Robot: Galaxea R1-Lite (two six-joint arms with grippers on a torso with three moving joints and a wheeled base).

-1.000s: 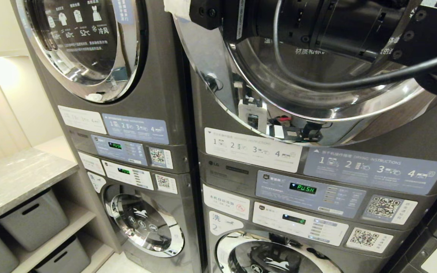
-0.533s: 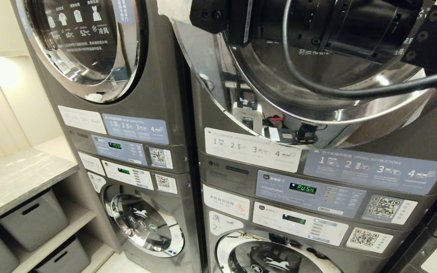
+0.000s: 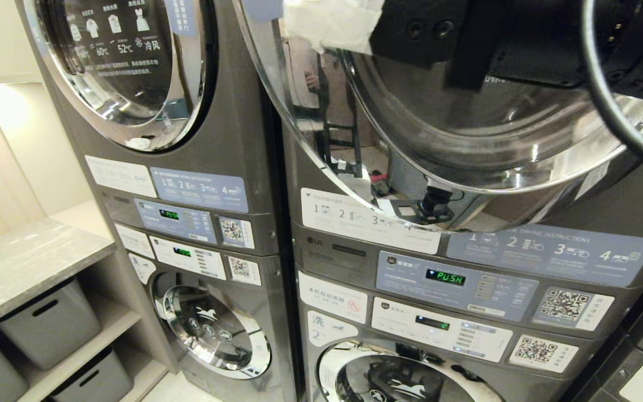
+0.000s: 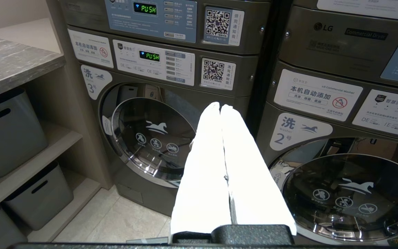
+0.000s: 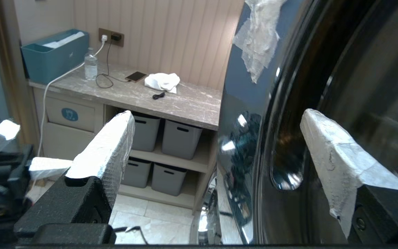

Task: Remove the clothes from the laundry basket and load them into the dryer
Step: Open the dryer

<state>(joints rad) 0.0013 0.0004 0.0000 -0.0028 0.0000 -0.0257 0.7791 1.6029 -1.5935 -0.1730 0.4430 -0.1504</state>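
Head view shows the dryer door (image 3: 455,167) of the upper right machine swung partly out from its front, its chrome rim leaning toward the camera and its round face turned leftward; the hinge side cannot be made out. The right gripper (image 5: 216,152) sits up at the top of that door, its black body and cable crossing the top of the frame. In the right wrist view its two white-wrapped fingers (image 5: 109,148) stand wide apart, straddling the door's edge without touching it: one finger is on the open-room side, the other in front of the dark glass. Nothing is held between them. A patch of crumpled tape (image 5: 257,34) sticks to the door's rim.

The left gripper (image 4: 219,107) hangs low in front of the lower washers, its white fingers pressed together and empty.

Grey baskets stand on the shelves under the counter, and a white cloth lies on the counter.
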